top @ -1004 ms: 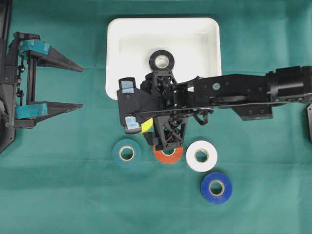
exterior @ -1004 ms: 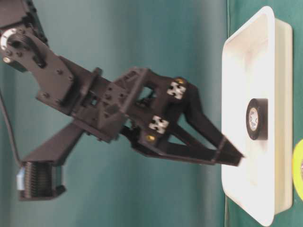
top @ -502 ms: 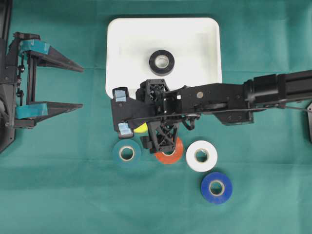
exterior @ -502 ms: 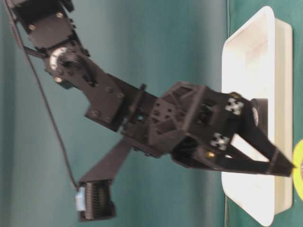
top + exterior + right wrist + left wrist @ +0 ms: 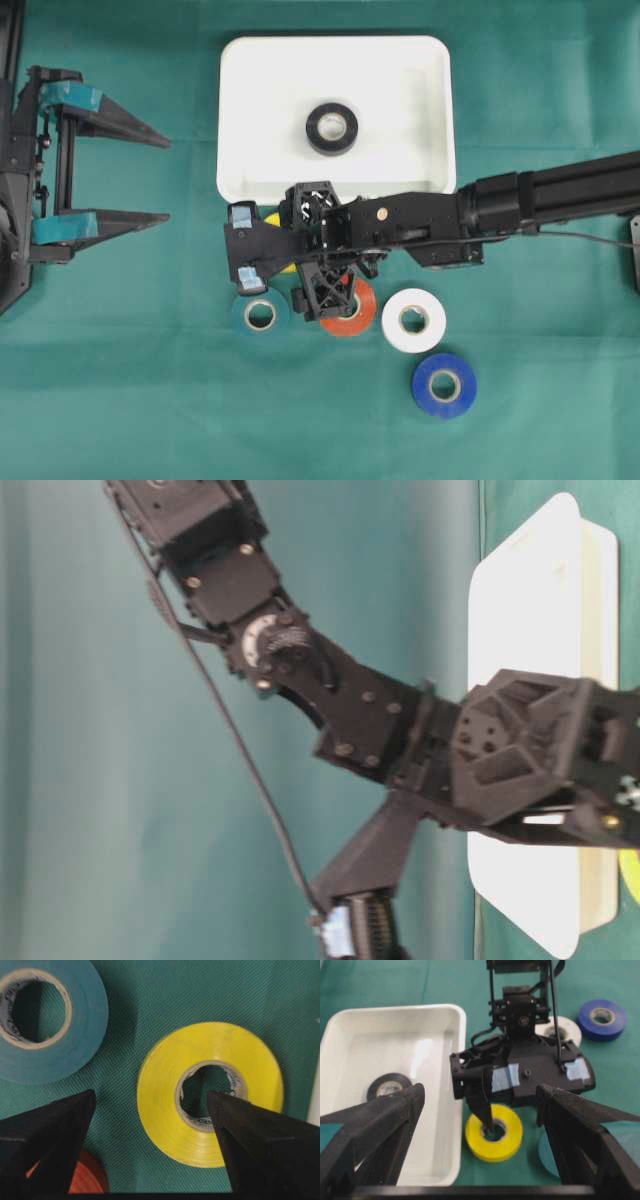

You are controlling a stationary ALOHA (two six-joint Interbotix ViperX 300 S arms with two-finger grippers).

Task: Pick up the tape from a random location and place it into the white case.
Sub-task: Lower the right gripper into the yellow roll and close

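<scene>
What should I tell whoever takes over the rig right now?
Right tool: open, low over the yellow tape, one finger in its core, nothing gripped.
Left tool: open, parked at the left, empty.
Done: black tape lies in the white case.
Left: the yellow roll lies on the cloth beside the case; close on it, lift, drop it in. Teal, orange, white and blue rolls also lie outside.

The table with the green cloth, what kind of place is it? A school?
Probably a robot test bench, not a school: two black robot arms, left gripper and right gripper, a green cloth, and tape rolls set out for practice.
</scene>
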